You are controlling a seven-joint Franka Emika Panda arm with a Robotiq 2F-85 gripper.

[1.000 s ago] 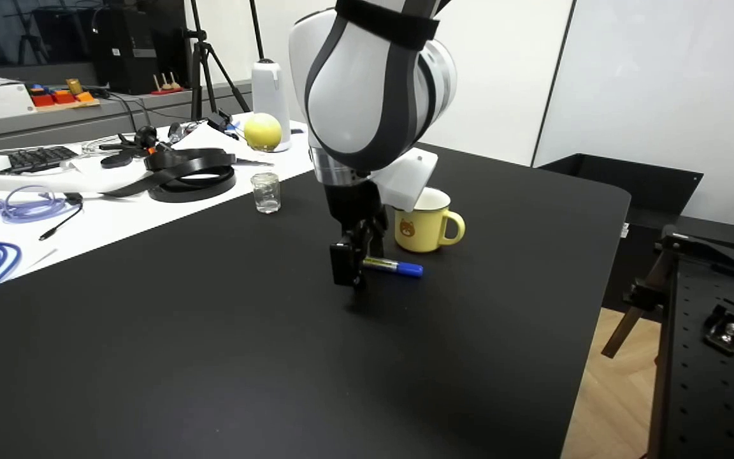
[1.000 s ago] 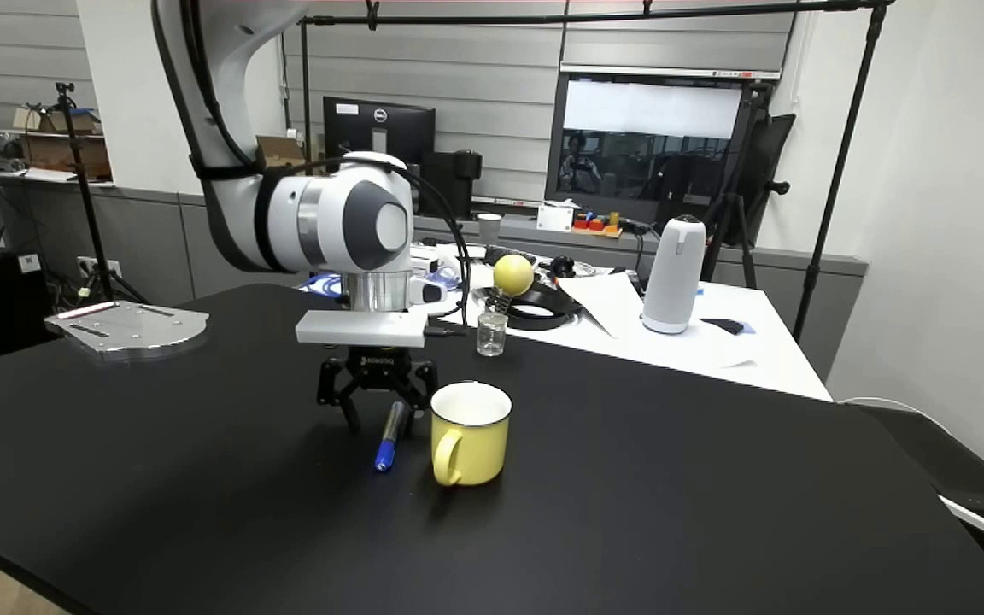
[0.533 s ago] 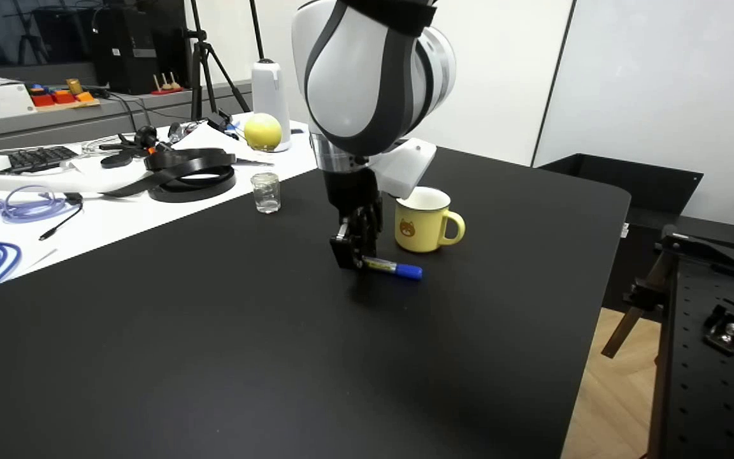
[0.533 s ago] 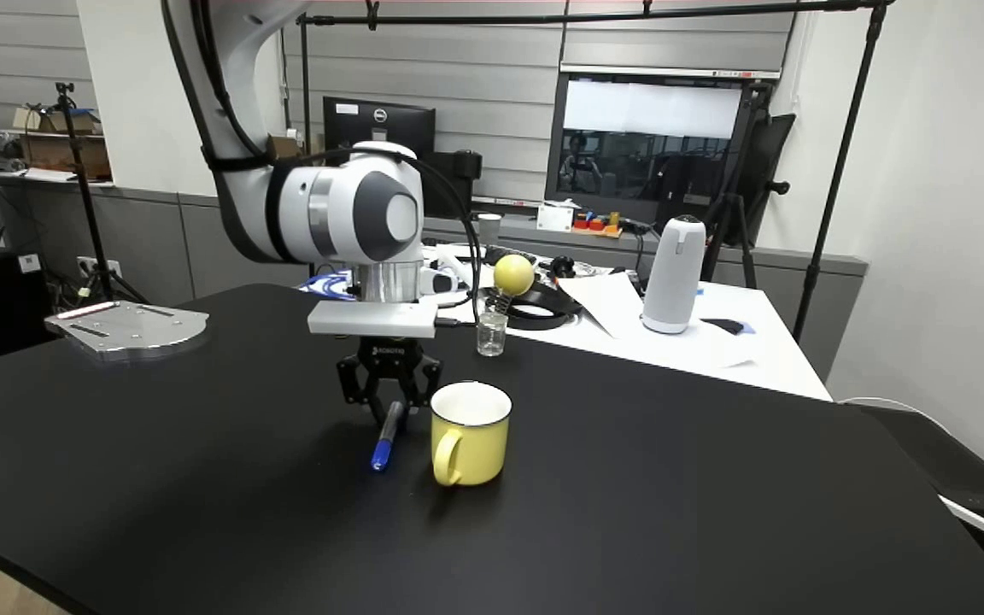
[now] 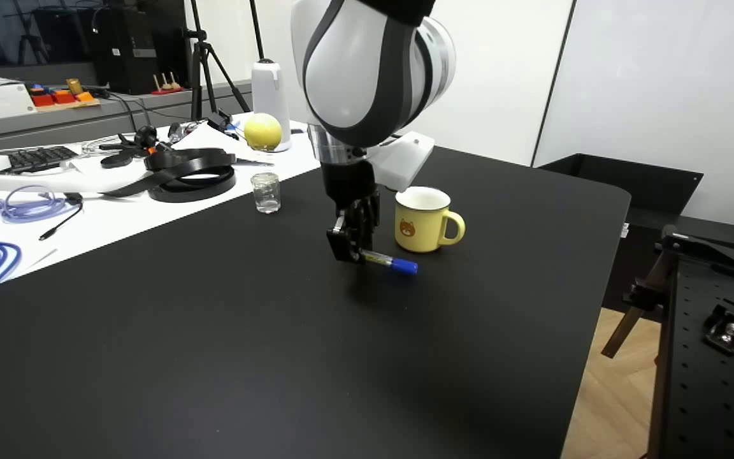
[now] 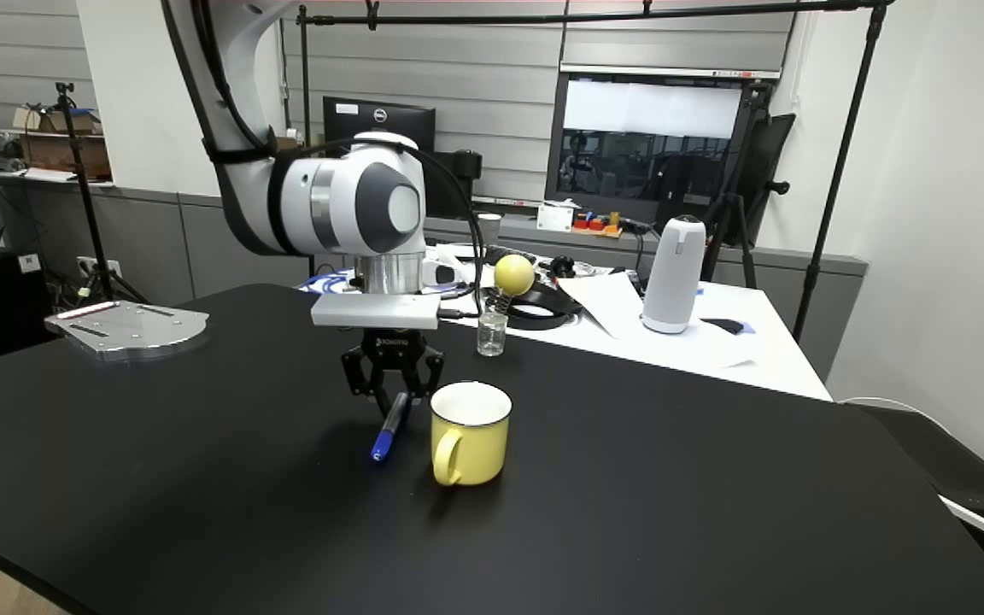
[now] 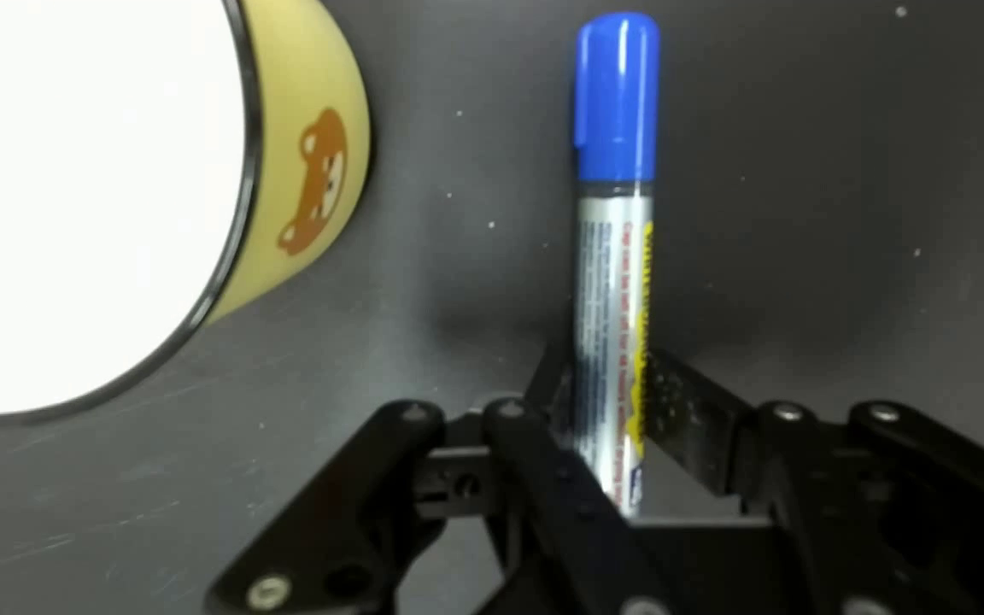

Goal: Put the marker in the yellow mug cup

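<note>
The gripper [image 7: 612,384] clasps the marker [image 7: 614,256], which slopes down toward its blue cap [image 7: 617,102], just beside the yellow mug cup [image 6: 479,444], which stands upright on the desk [image 6: 671,495].

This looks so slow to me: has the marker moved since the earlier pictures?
Yes, slightly upward: in both exterior views, the marker sits higher in the picture against the unmoved yellow mug. The tool seems to be lifting it.

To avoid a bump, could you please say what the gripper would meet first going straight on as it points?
The gripper points down: likely the black tabletop, perhaps with the held marker touching first; the gap is unclear.
</note>
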